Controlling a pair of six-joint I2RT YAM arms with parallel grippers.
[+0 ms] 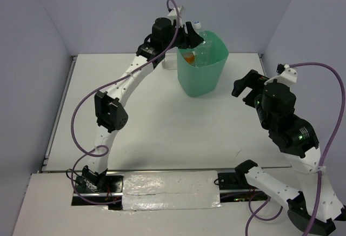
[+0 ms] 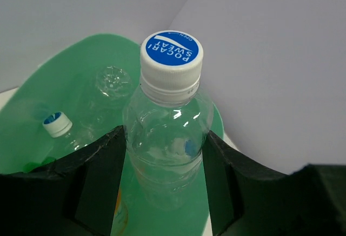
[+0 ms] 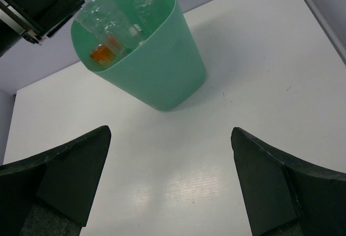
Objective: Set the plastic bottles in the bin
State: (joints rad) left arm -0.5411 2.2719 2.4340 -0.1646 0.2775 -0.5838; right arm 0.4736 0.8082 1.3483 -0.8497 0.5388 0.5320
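Note:
My left gripper (image 2: 165,163) is opening around a clear plastic bottle (image 2: 166,133) with a white cap and blue label. The bottle is over the open top of the mint-green bin (image 2: 81,79), cap pointing up and away. In the top view the left gripper (image 1: 189,37) is at the bin's (image 1: 203,71) far left rim. Inside the bin lie other clear bottles, one with a white cap (image 2: 57,124) and one with orange ends (image 3: 101,53). My right gripper (image 3: 170,176) is open and empty above the table, to the right of the bin (image 3: 162,74) and apart from it (image 1: 244,87).
A faint clear shape (image 1: 168,64) sits on the table by the bin's left side, partly hidden by the left arm. Grey walls close in behind the bin. A taped strip (image 1: 170,190) runs along the near edge between the arm bases.

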